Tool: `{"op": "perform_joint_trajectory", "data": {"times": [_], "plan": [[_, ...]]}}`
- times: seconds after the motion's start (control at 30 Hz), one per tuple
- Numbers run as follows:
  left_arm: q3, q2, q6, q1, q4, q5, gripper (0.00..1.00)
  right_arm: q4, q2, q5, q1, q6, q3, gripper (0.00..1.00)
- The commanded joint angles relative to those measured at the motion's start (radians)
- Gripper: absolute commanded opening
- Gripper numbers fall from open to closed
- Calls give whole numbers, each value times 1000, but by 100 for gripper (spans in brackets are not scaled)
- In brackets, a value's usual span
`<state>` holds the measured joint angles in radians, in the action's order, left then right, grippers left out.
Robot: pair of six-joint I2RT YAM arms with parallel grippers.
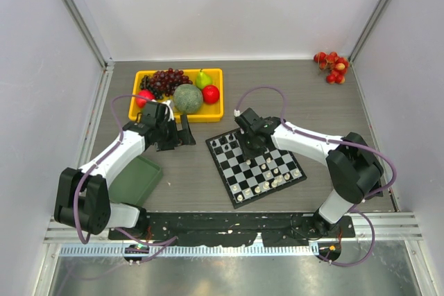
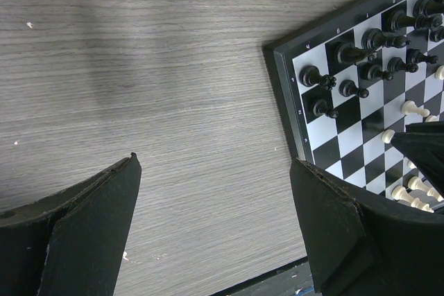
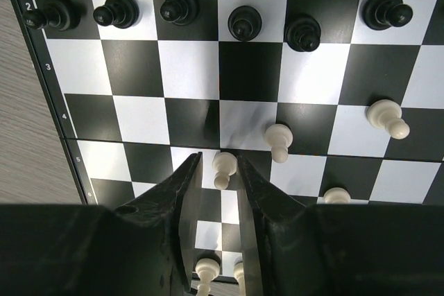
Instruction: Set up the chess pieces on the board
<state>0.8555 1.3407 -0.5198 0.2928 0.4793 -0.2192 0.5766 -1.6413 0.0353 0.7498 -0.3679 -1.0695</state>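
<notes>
The board [image 1: 251, 171] lies in front of the right arm, and its corner shows in the left wrist view [image 2: 326, 152]. Black chess pieces [image 3: 244, 22] stand in a row at its far side. Cream-white ones are scattered nearer. My right gripper [image 3: 218, 156] hangs low over the board [image 3: 187, 67], its jaws narrow around a white pawn [image 3: 223, 168]. The right finger touches the pawn and a small gap remains on the left. My left gripper [image 2: 216, 159] stands wide open over bare table left of the board, with nothing between its fingers.
A yellow tray [image 1: 216, 113] behind the left gripper [image 1: 186, 134] holds dark grapes [image 1: 165, 80], a green melon [image 1: 188, 98], a pear [image 1: 202, 78] and a red apple [image 1: 211, 93]. A green tray [image 1: 139, 179] sits near left. Red cherries [image 1: 331, 66] lie at the far right.
</notes>
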Motion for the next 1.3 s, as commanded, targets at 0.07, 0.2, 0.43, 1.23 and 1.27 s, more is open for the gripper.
{"op": "perform_joint_trajectory", "data": {"times": [0.07,0.2,0.43,1.23,1.27], "plan": [[20,2,3,5,-24,0,96,14,12,-18,5,14,-14,32],[19,3,1,3,-24,-5,96,8,9,-20,3,17,-6,27],[19,5,1,3,-25,-3,96,11,-2,-20,3,20,-15,22],[11,3,0,3,-28,-8,96,45,80,-81,11,32,5,13],[8,3,1,3,-28,-8,96,45,102,-84,22,32,9,13]]}}
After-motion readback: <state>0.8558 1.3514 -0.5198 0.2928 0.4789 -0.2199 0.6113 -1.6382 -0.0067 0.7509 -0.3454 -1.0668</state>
